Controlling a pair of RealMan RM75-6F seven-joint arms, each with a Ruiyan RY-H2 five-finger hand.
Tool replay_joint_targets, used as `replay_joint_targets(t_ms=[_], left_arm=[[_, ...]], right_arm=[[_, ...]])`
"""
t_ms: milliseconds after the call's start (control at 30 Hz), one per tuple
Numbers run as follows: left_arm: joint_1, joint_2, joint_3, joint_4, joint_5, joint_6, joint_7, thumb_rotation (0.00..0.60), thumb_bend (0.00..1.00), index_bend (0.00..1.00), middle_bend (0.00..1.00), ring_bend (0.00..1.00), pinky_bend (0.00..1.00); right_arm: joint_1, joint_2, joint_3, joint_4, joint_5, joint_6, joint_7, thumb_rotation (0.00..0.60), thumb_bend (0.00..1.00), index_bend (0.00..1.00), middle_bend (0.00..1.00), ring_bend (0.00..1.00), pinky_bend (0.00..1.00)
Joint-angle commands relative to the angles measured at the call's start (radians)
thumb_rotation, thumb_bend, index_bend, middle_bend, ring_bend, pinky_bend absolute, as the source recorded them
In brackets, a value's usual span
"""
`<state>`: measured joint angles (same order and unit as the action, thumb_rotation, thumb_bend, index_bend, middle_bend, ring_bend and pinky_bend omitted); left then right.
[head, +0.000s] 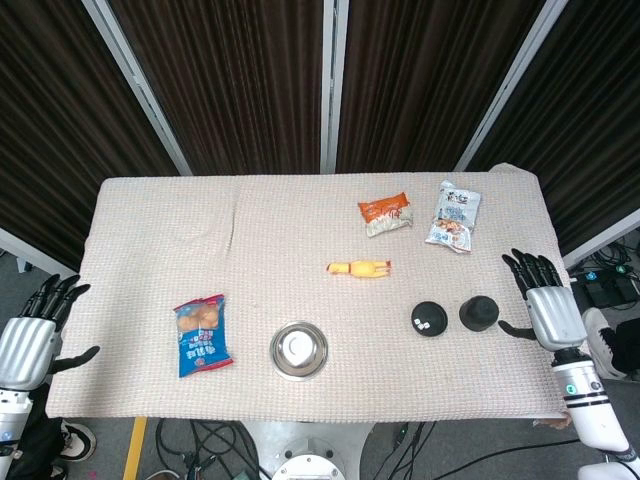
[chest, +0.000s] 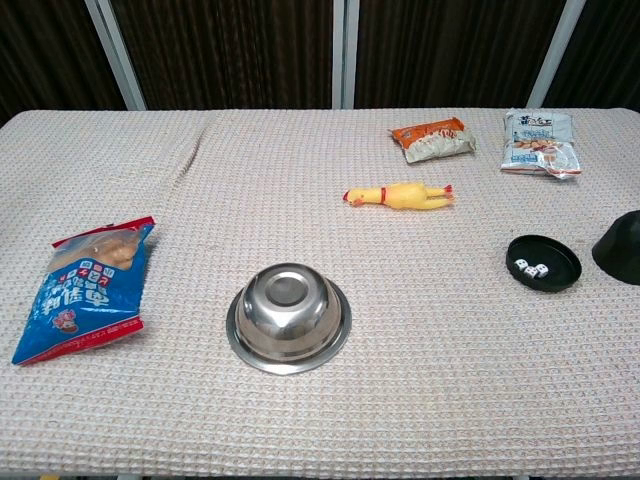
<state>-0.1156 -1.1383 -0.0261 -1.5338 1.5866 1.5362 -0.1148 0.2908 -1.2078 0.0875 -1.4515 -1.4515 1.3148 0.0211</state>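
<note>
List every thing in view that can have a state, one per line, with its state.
Black cup: upside down on the table, released.
Black tray: upright, dice inside.
Steel bowl: upside down.
Rubber chicken: lying on its side.
Blue snack bag: flat, looks sealed.
Orange snack bag: flat.
White snack bag: flat.
Right hand: open, beside the cup.
Left hand: open, off the table edge.

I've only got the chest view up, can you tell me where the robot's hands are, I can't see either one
Observer: The right hand is over the table near its right edge, just right of the black cup, not touching it.
Operator: Is it holding anything?
Observer: No, its fingers are spread and empty.
Operator: And the left one?
Observer: The left hand hangs off the left edge of the table, empty, nearest the blue snack bag.
</note>
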Motion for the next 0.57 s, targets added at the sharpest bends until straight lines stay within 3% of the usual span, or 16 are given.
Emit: replay_joint_targets(t_ms=[33, 233, 567], left_arm=[[0.002, 0.002, 0.000, 0.000, -0.002, 0.001, -0.002, 0.600, 0.09, 0.16, 0.08, 0.00, 0.16], [0.004, 0.008, 0.002, -0.004, -0.006, -0.002, -0.003, 0.600, 0.09, 0.16, 0.08, 0.00, 0.16], [0.005, -0.001, 0.012, -0.008, 0.004, -0.010, 0.017, 0.600, 0.09, 0.16, 0.08, 0.00, 0.16]], right_arm=[[-0.083, 0.007, -0.032, -0.013, -0.024, 0.117, -0.148, 0.600, 0.00, 0.00, 0.01, 0.00, 0.00], [-0.125, 0.014, -0.049, -0.034, 0.000, 0.134, -0.224, 0.600, 0.00, 0.00, 0.00, 0.00, 0.00], [-0.137, 0.009, -0.047, -0.022, -0.012, 0.135, -0.194, 0.600, 0.02, 0.00, 0.00, 0.00, 0.00]])
